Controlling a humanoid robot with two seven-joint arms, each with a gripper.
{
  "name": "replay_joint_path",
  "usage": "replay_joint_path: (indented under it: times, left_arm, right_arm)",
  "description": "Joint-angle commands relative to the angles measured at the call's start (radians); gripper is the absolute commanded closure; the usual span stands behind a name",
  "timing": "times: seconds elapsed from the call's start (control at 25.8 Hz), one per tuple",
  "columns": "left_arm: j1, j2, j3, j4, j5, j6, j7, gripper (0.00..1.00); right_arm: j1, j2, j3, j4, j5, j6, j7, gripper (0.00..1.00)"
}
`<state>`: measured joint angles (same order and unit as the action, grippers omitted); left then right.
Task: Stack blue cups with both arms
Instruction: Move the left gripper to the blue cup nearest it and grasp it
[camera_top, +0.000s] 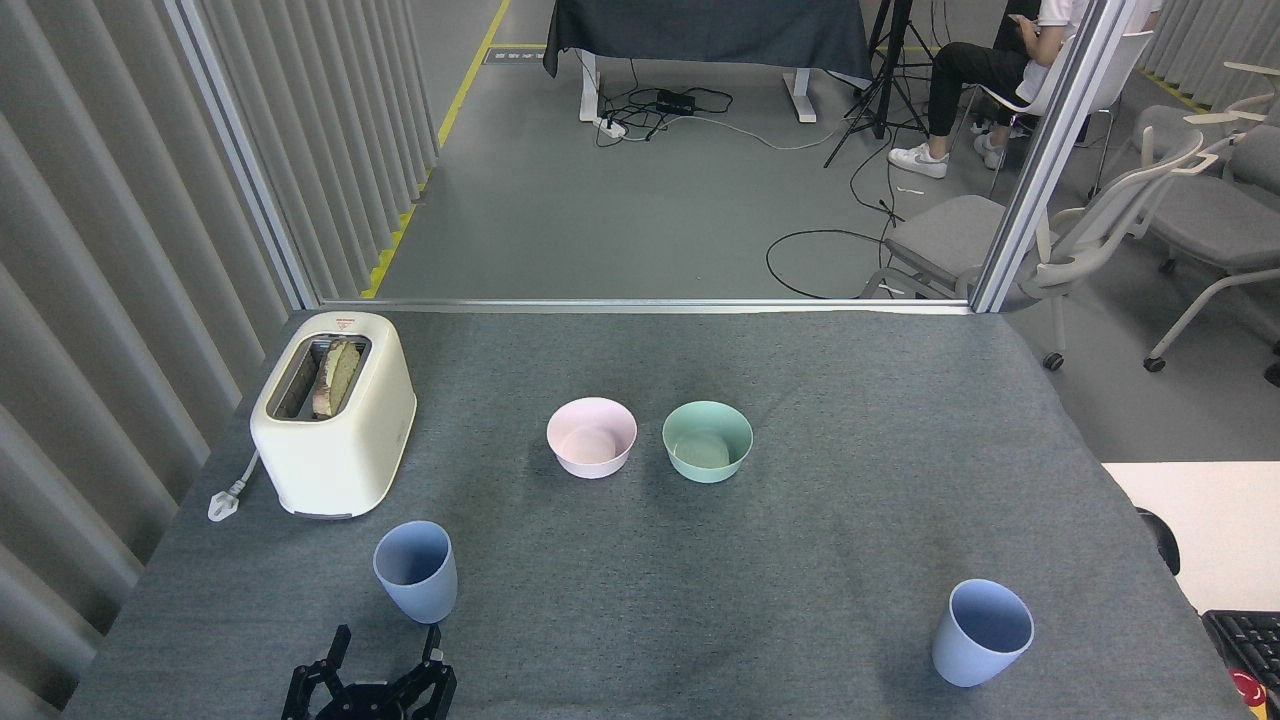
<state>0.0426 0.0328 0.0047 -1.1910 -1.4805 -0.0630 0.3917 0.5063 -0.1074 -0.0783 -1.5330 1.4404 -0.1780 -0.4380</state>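
Grey felt covers the table (800, 400), where two blue cups stand upright and well apart: the left cup (416, 570) in front of a cream toaster (335, 425), the right cup (982, 632) near the right edge. Just below the left cup, the left gripper (385, 650) shows black jaws apparently spread, empty.

This looks like a robotics lab or test cell inside an office-like hall. A grey felt-covered table (800, 400) fills the lower frame, fenced by aluminium posts (1050, 150) and ribbed grey panels (100, 250) at left. Beyond, upper centre, lie a power strip and loose cables (680, 105) on a grey floor with yellow tape (450, 100); office chairs (1100, 230) and a tripod (885, 80) stand upper right.
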Motion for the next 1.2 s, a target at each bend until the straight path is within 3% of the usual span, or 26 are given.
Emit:
replay_joint_path:
  times: [0.0,0.77,1.16]
  left_arm:
    - [-0.047,-0.005,-0.003,0.051,0.0,0.002,-0.002,0.0]
    - [-0.119,-0.005,-0.058,0.096,-0.001,-0.008,-0.004,0.0]
    - [-0.198,0.004,-0.058,0.192,0.002,0.003,-0.004,0.0]
  right_arm:
    - [0.0,0.0,-0.001,0.002,0.0,0.0,-0.002,0.0]
    - [0.0,-0.002,0.0,0.027,0.0,0.0,-0.021,0.0]
    - [0.0,-0.002,0.002,0.039,0.0,0.0,-0.022,0.0]
